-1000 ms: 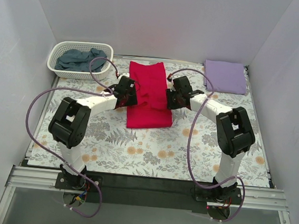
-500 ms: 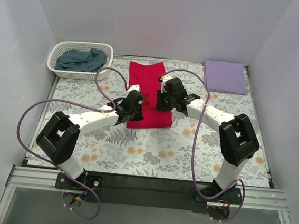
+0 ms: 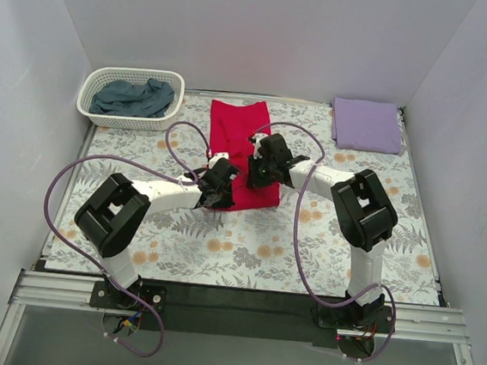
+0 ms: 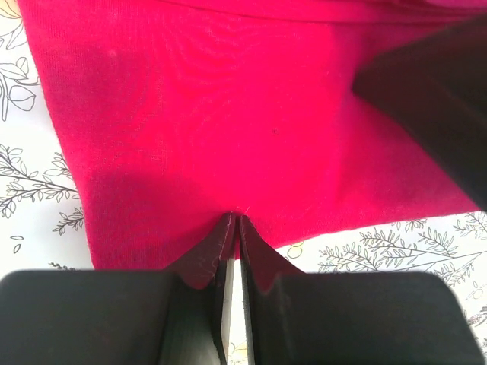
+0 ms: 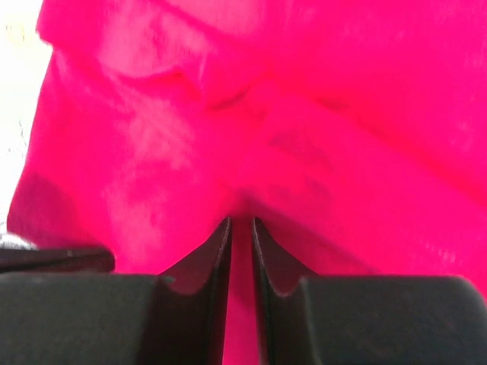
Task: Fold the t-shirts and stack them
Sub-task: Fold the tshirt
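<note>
Left gripper (image 4: 233,228): jaws pressed together on the near hem of the red t-shirt (image 4: 228,114), with the cloth puckering at the tips. Right gripper (image 5: 241,228): jaws almost closed, a thin fold of the same red cloth pinched between them, further up the garment. Red t-shirt: lies as a long, partly folded strip at the middle of the floral table covering (image 3: 246,243), running away from the arms. Handling, as judged: light and limp, no stiffness; likely to sag and drag wherever unsupported, so holds belong at hem and fold line, through all layers. Edges: near hem and left side lie clean on the covering; wrinkles bunch near the right gripper. Open room: bare covering nearer the arms and to both sides. Lavender t-shirt (image 3: 366,124): folded, far right corner, well apart. Blue-grey t-shirt (image 3: 135,96): crumpled in the white basket (image 3: 91,109), far left.
</note>
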### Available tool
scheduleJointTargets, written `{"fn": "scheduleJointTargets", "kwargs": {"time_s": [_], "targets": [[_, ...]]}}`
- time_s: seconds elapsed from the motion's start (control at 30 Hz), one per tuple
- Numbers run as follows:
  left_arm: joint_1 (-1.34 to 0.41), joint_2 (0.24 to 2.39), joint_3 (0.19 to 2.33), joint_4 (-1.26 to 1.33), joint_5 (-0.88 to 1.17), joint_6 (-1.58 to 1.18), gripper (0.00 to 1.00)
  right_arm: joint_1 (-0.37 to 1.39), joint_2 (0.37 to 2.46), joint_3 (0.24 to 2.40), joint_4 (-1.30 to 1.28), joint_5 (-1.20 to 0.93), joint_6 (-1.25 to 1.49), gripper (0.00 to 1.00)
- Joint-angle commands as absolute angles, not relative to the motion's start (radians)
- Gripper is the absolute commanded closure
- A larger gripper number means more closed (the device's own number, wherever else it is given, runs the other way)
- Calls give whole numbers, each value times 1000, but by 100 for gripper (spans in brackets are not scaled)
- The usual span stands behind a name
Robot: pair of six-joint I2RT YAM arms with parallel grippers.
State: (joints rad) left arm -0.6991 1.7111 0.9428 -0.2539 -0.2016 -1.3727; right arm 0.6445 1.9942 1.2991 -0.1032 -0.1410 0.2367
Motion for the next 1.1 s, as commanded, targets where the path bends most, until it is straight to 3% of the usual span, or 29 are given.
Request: {"fn": "scheduleJointTargets", "kwargs": {"time_s": [0.0,0.4,0.6,0.73,0.9,1.07], "targets": [[-703,1709,910,-288,-172,-1384,91,643,2031,1364,-58,-126,230,80],[-703,1689,865,-291,-160,-1387,91,603,2129,1489,-58,-80,209,79],[-703,1671,861,-298,-149,-1381,92,552,2212,1660,-71,-74,184,76],[-703,1652,856,-314,-137,-1376,92,525,2220,1752,-120,-57,158,65],[-703,1585,861,-342,-117,-1388,89,515,2099,1633,-133,-69,172,57],[-701,1479,917,-391,-170,-1402,85,514,1901,1428,-132,-147,222,57]]}}
